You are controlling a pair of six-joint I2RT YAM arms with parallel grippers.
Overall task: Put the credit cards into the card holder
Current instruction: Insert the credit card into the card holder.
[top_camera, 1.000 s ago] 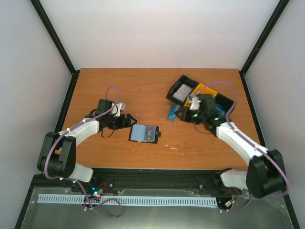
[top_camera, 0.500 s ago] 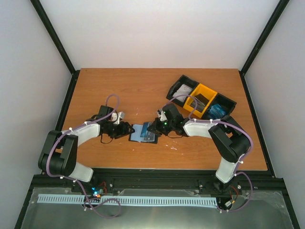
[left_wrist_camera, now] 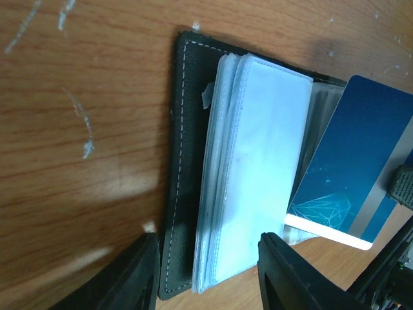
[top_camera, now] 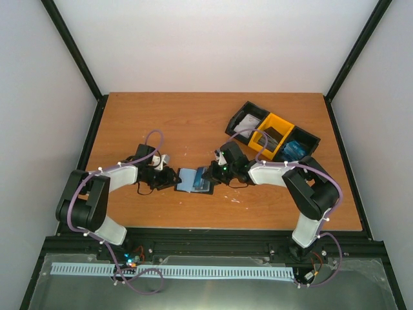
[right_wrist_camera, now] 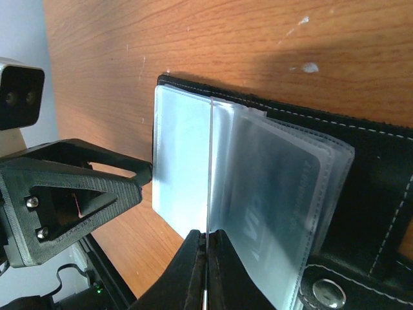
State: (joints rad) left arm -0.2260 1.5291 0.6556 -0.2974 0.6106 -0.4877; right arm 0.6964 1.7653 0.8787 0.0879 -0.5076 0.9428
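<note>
Black-fingered, stretches low with left gripper (left_wrist_camera: 206, 261) spread astride card holder (left_wrist_camera: 175, 161); opposite, reaches flat with right gripper (right_wrist_camera: 206, 258) pinching blue credit card (left_wrist_camera: 348, 174) between fingertips.

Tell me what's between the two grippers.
The open card holder, and at its sleeves the blue credit card held in the right gripper; top view shows it.

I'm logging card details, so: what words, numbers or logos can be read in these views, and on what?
Nothing reads clearly.
On the bright blue plastic card: only a pale line pattern and a white stripe, no legible lettering.
In the black folding card holder: faint grey letters behind its clear sleeves, too blurred to read.
</note>
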